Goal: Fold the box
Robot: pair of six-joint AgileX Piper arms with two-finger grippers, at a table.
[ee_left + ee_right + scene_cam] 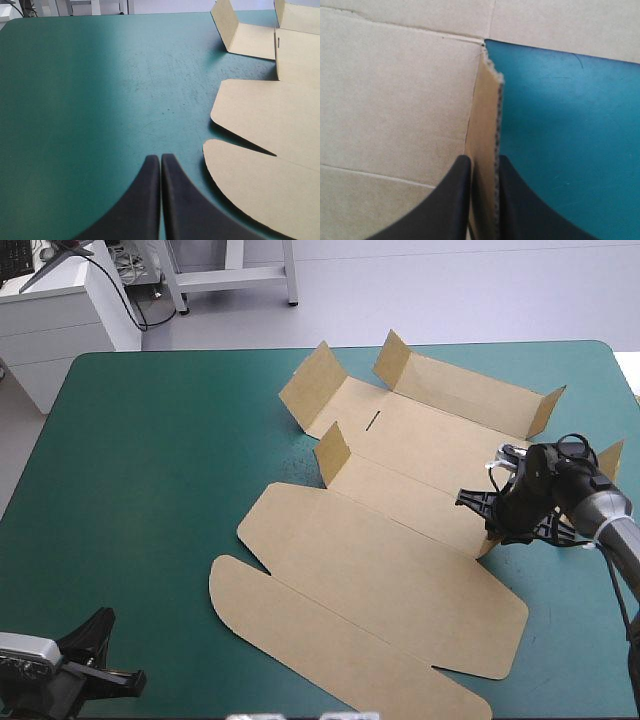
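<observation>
The brown box (pixel 400 540) lies as a cut sheet across the middle of the table, its lid panels flat toward the front and several small flaps raised at the back. My right gripper (pixel 492 525) is at the sheet's right side, closing on a raised side flap (pixel 485 150) that stands on edge between its black fingers (pixel 451 200). My left gripper (pixel 105 655) hovers near the table's front left corner, shut and empty, its fingers (pixel 150 200) meeting in one arch over the teal-green cover, with the box's rounded lid flap (pixel 260 190) just beside it.
Bare teal-green cover (pixel 150 470) spreads over the left half of the table. A white cabinet (pixel 60 310) and a metal frame stand beyond the far edge.
</observation>
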